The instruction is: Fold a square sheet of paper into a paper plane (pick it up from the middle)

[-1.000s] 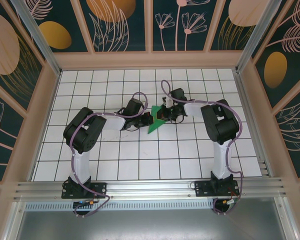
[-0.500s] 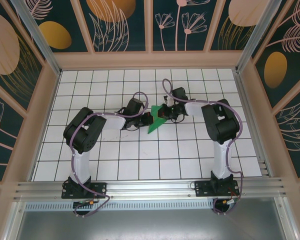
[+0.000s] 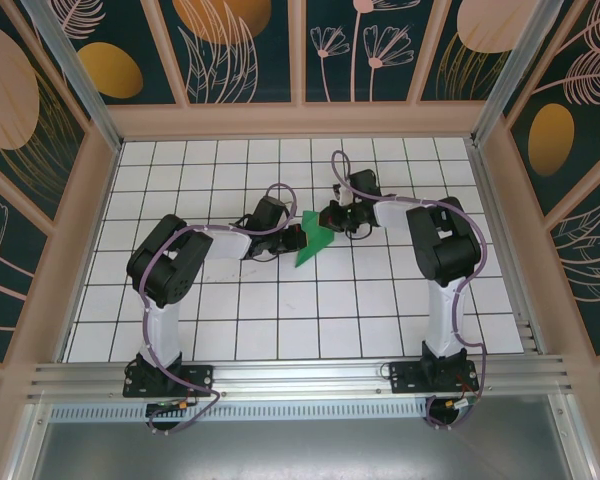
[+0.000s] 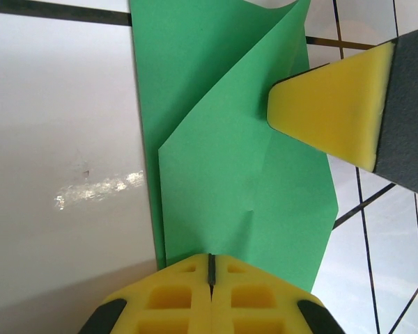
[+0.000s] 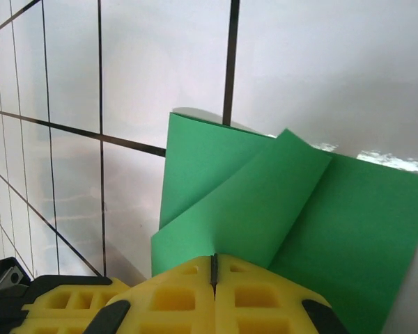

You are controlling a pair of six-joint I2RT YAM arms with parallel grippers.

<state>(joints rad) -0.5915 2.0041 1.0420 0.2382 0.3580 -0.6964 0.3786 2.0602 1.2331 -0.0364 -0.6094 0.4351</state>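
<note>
Green paper — creased — pinched by left gripper, right gripper shut over it.

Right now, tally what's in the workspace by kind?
Green paper sheet, partly folded: 1
Grippers: 2 (left gripper, right gripper, both shut)
Total: 3

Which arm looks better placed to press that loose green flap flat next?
Right, probably: the right tool, shut, sits over the raised flap of the green paper, while the left tool, also shut, sits at its edge.
</note>
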